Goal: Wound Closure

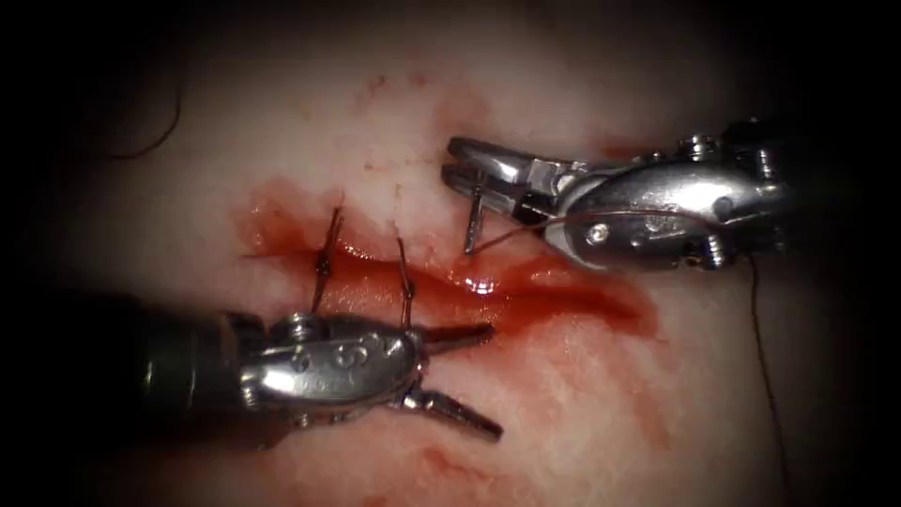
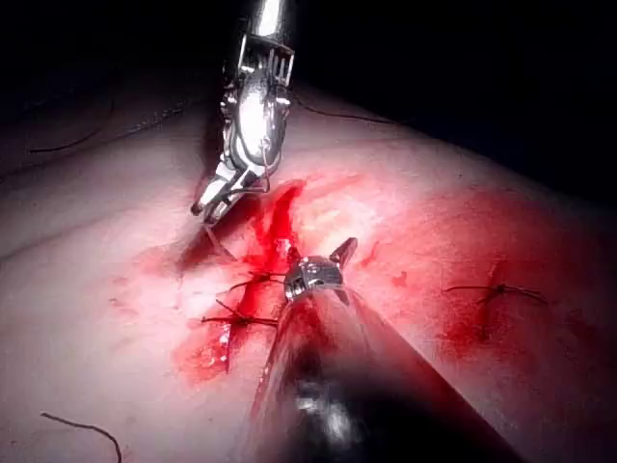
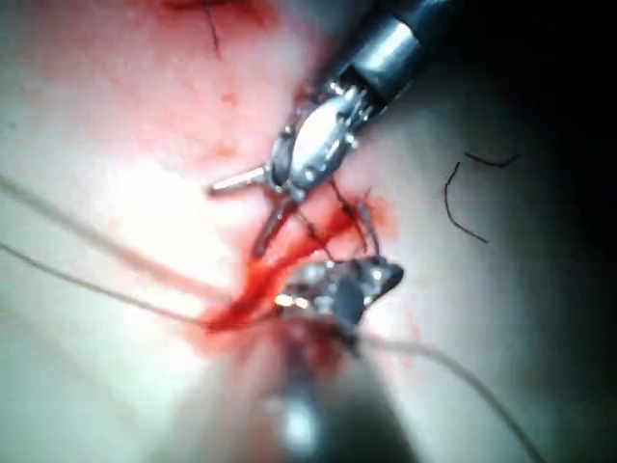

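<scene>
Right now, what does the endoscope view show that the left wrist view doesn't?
Endoscope view: the right arm's steel tool grips one end of the curved steel needle, its other end down at the pale tissue; entry unclear. Left wrist view: another dark stitch on a separate red patch. Both: the left arm's steel tool, open and empty, and two dark stitches across the red cut.

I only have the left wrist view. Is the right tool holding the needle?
Observer: Yes. In the endoscope view the right tool's jaws are shut on the needle, near its upper end. It hangs toward the cut. I cannot tell whether its lower end enters the tissue.
Operator: And my own jaws? They show past the shaft here.
Observer: The left tool sits below the cut with its jaws open, holding nothing.
</scene>
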Action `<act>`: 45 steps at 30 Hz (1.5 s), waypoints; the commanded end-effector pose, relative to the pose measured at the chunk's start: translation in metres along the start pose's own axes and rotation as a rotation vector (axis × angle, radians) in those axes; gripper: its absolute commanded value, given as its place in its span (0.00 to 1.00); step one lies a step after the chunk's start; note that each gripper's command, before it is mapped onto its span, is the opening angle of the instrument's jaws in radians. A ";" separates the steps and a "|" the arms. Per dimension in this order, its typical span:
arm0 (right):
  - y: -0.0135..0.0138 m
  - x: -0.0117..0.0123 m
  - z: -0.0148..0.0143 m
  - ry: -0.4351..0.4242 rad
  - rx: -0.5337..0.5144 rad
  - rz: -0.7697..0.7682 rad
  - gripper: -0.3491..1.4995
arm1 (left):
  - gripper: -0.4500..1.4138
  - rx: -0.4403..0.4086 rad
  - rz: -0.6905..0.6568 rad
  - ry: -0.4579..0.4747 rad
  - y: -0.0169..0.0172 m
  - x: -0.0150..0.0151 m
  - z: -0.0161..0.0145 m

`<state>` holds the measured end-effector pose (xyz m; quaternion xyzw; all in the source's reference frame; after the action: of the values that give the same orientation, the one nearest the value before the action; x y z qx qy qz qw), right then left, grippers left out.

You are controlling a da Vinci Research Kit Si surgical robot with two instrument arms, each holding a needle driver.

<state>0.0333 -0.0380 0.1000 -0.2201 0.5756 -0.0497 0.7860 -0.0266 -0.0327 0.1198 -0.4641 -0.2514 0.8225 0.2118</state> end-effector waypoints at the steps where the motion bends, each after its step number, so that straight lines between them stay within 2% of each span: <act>1: -0.0008 -0.0002 0.0007 -0.005 0.004 -0.002 0.00 | 0.60 -0.001 0.000 0.000 0.0000 -0.0003 0.0008; 10: -0.0033 -0.0018 0.0003 -0.033 0.038 0.052 0.00 | 0.60 0.000 0.002 -0.001 -0.0001 -0.0006 0.0009; 29: -0.0051 -0.0021 -0.0004 -0.054 0.066 0.241 0.00 | 0.58 -0.006 0.006 -0.001 -0.0005 -0.0009 0.0005; 45: -0.0060 -0.0024 -0.0003 -0.070 0.108 0.290 0.00 | 0.58 -0.010 0.006 -0.002 -0.0005 -0.0009 0.0004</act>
<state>0.0326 -0.0425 0.1042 -0.0933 0.5712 0.0429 0.8144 -0.0259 -0.0326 0.1203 -0.4652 -0.2538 0.8224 0.2069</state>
